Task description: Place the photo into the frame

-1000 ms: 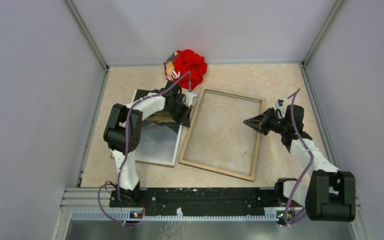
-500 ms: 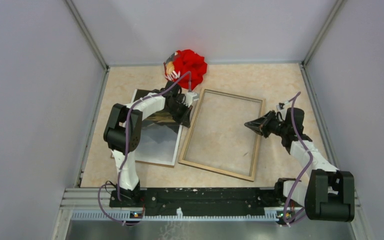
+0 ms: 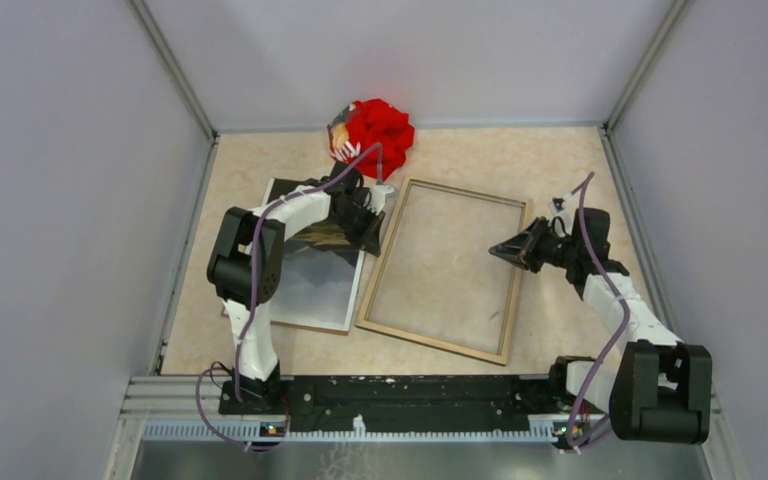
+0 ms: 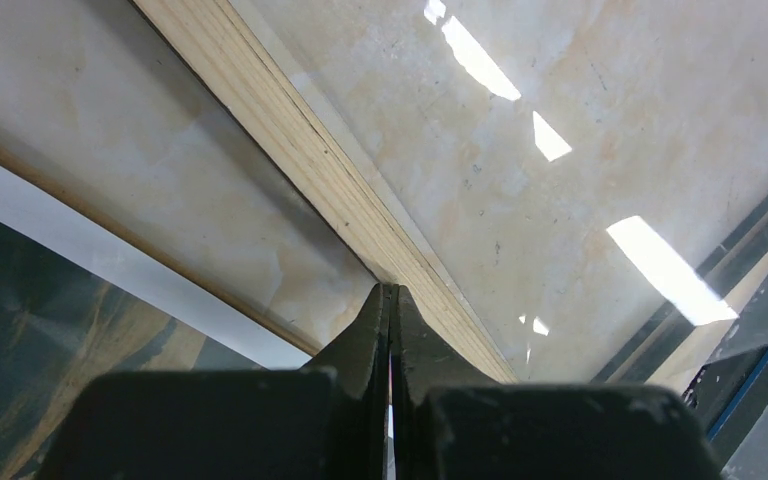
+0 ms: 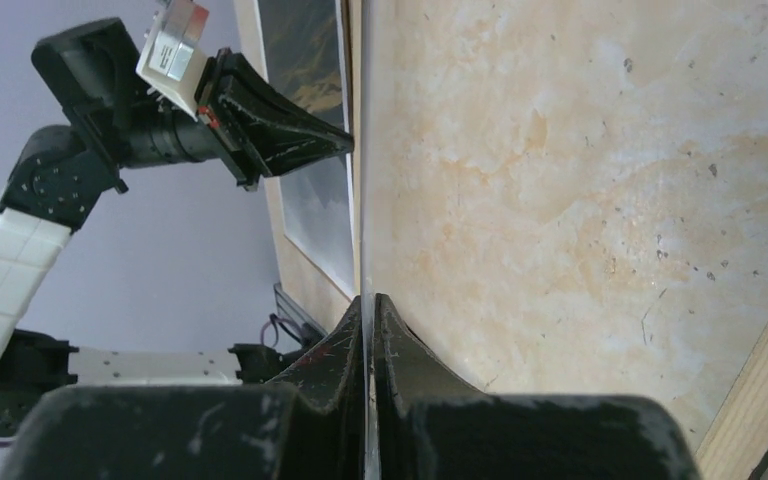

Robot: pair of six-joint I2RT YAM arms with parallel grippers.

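Over at 9 o'clock on the table [image 3: 560, 160] the photo [image 3: 315, 290] lies flat, picture side up: dark misty slopes, a thin white edge, and a brown strip showing along its near side. The left arm reaches out over its far half. The left gripper [image 3: 375, 232] sits at the photo's 2 o'clock corner, with its tip down on the left rail of the frame [image 3: 430, 338]. In the left wrist view the jaws are pressed together, with only a hairline between them, and the point rests on the rail's outer edge. From here I cannot tell whether anything thin is nipped in there.

Up at 12 o'clock, by the back wall, a red cloth bundle [image 3: 382, 130] lies just beyond the photo and the frame's far left corner.

The frame lies flat in the middle of the table, pale wood side up, its far end leaning toward 1 o'clock. It is just beside the photo, their long sides close, and the photo lies wholly outside it. Bright reflections sit on the surface inside the rails.

At 3 o'clock the right gripper [image 3: 497, 250] points toward 9 o'clock, its tip just inside the frame's right rail. Its jaws are closed tight too, held well above the area inside the frame
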